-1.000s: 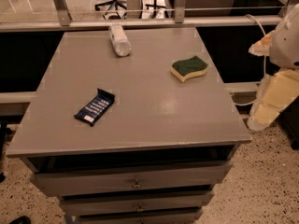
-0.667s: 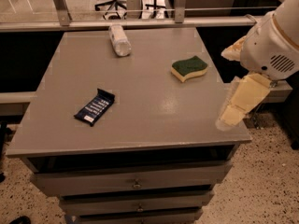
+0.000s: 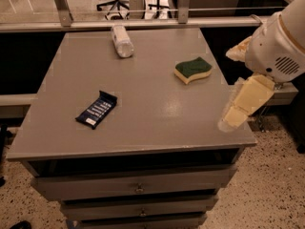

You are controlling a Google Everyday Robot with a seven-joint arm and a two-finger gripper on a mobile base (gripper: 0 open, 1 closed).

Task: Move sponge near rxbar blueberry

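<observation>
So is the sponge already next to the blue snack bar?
No, the sponge lies far from the snack bar, and the end effector hangs over the right edge of the table.

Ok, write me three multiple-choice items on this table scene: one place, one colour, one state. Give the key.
1. The sponge lies on the table: A) right rear part B) left front corner C) dead centre.
2. The snack bar wrapper is: A) red B) dark blue C) yellow.
3. The gripper is: A) touching the sponge B) on the snack bar C) apart from both, at the table's right front edge.
Key: 1 A, it sits right of centre toward the back; 2 B, blue with white lettering; 3 C, bare tabletop separates it from both.
</observation>
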